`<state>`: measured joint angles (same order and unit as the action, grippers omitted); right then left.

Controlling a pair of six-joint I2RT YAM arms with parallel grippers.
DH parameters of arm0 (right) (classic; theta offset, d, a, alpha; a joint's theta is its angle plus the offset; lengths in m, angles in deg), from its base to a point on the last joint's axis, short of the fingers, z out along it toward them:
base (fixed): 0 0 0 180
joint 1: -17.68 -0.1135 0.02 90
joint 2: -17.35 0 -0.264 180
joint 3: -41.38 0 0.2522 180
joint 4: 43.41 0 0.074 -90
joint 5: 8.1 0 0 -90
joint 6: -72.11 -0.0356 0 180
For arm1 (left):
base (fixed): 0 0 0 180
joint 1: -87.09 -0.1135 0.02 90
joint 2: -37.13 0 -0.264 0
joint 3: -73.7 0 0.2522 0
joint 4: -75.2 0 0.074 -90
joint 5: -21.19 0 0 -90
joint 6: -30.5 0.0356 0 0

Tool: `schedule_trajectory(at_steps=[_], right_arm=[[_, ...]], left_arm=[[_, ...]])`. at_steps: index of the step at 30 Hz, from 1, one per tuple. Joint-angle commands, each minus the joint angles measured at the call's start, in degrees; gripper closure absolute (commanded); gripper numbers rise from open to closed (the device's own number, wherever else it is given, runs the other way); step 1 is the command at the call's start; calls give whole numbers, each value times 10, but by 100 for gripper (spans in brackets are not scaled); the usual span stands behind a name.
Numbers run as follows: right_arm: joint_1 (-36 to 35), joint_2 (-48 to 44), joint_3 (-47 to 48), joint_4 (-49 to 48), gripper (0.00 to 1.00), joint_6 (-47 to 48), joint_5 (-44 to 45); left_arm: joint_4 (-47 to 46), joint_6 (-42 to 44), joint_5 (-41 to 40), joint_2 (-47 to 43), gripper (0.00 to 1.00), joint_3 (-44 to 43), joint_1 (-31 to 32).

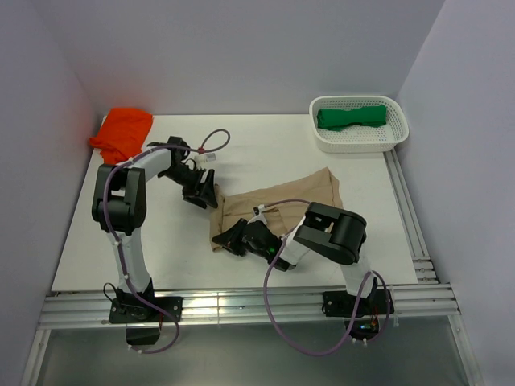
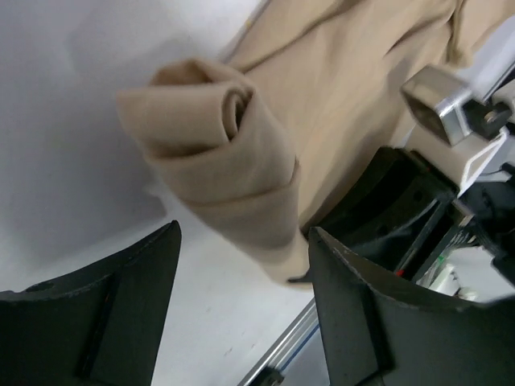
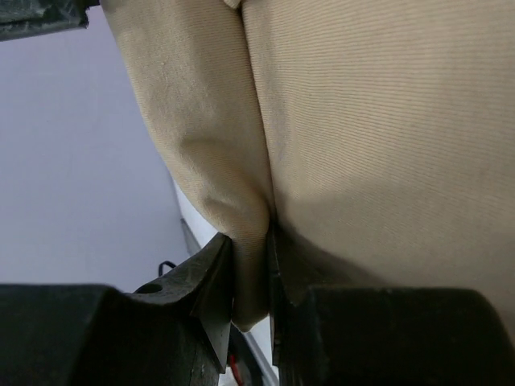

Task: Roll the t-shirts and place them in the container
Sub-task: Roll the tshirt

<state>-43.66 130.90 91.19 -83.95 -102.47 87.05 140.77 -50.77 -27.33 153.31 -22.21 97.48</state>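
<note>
The tan t-shirt lies in the middle of the table, its left end rolled up. In the left wrist view that rolled end shows a spiral of cloth just beyond my open left gripper, with nothing between the jaws. From above, the left gripper hovers at the shirt's upper left corner. My right gripper is shut on a fold of the tan cloth, at the near left end of the roll. An orange t-shirt lies crumpled at the back left. A green t-shirt sits in the basket.
A white perforated basket stands at the back right corner. Aluminium rails run along the near edge and down the right side. White walls close in the table at the left, the back and the right.
</note>
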Motion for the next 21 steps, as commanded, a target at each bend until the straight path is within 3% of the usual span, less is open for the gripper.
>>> schedule_trajectory(at_steps=[1, 7, 10, 11, 14, 17, 21], right_arm=[[-1, 15, -19, -46, 83, -26, -18], [-1, -3, -16, -8, 82, -6, -16], [-5, -41, 14, 134, 78, 27, 11], [-8, -51, 23, 171, 75, 45, 21], [-18, -84, 62, 304, 63, 76, 59], [-32, -103, 107, 421, 49, 91, 99], [-58, -111, 176, 567, 40, 111, 158]], left_arm=[[-88, -39, 59, 17, 31, 15, 3], [-125, -108, -15, 12, 45, 8, 16], [-101, -101, -78, 7, 60, -11, 39], [-96, -100, -97, 5, 70, -13, 53], [-82, -93, -154, -7, 82, -12, 78], [-68, -72, -202, -14, 87, -13, 94], [-57, -64, -250, -22, 89, -15, 107]])
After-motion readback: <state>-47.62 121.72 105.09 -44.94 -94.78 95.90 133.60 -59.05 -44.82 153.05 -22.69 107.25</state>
